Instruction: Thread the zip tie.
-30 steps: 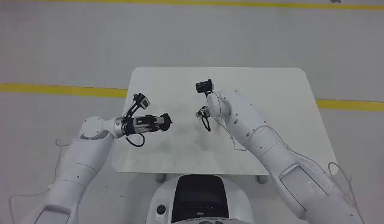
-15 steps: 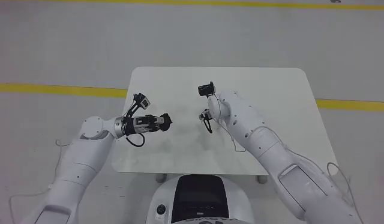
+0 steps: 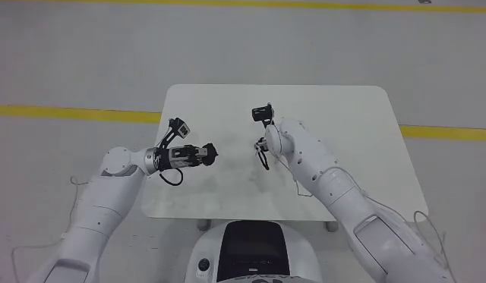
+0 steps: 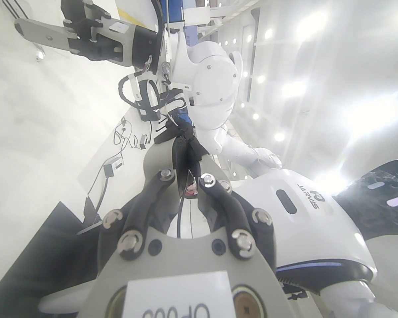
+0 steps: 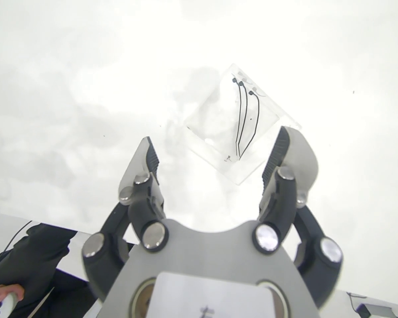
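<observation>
In the right wrist view, three black zip ties [image 5: 243, 117] lie side by side in a clear flat tray [image 5: 204, 127] on the white table [image 3: 342, 131]. My right gripper [image 5: 215, 140] hangs open just above the tray's near corner, with nothing between its fingers; from above it [image 3: 262, 114] is over the table's middle. My left gripper [image 4: 185, 147] is shut on a soft black piece like folded cloth, and a thin black strip runs back between its fingers. It [image 3: 209, 152] is held above the table's left part, pointing at the right gripper [image 4: 43, 14].
The tabletop around the tray is bare white, with faint smudges. The table's near edge [image 5: 185, 230] runs well behind my right gripper. Loose cables and a small box [image 4: 112, 167] lie on the floor beyond the table.
My right gripper has shifted slightly to the right and toward the robot over the table. The left arm has kept still.
</observation>
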You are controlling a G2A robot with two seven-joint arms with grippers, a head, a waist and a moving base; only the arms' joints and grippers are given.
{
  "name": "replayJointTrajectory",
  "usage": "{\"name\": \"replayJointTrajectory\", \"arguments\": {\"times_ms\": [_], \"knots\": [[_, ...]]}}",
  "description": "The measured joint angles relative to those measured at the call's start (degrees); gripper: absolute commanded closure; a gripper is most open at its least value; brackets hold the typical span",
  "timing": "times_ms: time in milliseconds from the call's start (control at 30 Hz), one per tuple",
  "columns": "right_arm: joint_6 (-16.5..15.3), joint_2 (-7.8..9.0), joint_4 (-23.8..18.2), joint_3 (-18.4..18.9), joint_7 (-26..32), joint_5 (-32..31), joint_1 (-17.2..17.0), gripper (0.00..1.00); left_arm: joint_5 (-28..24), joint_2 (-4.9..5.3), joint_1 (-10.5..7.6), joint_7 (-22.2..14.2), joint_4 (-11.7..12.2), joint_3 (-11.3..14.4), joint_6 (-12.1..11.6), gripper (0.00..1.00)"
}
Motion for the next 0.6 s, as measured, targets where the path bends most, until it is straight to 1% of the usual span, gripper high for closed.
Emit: {"name": "replayJointTrajectory", "arguments": {"times_ms": [33, 167, 233, 300, 467, 500, 533, 600], "knots": [[0.04, 0.03, -0.04, 0.18, 0.03, -0.16, -0.14, 0.69, 0.00, 0.00, 0.00, 0.00, 0.00, 0.00, 0.00, 1.00], [0.03, 0.01, 0.12, 0.66, 0.04, -0.62, -0.51, 0.79, 0.00, 0.00, 0.00, 0.00, 0.00, 0.00, 0.00, 1.00], [0.02, -0.05, 0.32, 0.76, -0.08, -0.73, -0.63, 0.80, 0.00, 0.00, 0.00, 0.00, 0.00, 0.00, 0.00, 1.00], [0.02, -0.15, 0.81, 0.83, -0.22, -1.00, -0.63, 0.84, 0.00, 0.00, 0.00, 0.00, 0.00, 0.00, 0.00, 1.00], [0.02, -0.65, 2.88, 0.63, -0.50, -1.66, -0.23, 0.84, 0.00, 0.00, 0.00, 0.00, 0.00, 0.00, 0.00, 1.00], [0.02, -0.84, 3.57, 0.55, -0.58, -1.73, -0.04, 0.88, 0.00, 0.00, 0.00, 0.00, 0.00, 0.00, 0.00, 1.00], [0.02, -0.99, 4.12, 0.47, -0.66, -1.73, 0.10, 0.89, 0.00, 0.00, 0.00, 0.00, 0.00, 0.00, 0.00, 1.00], [0.02, -1.36, 5.52, 0.29, -1.01, -1.58, 0.50, 0.87, 0.00, 0.00, 0.00, 0.00, 0.00, 0.00, 0.00, 1.00]]}}
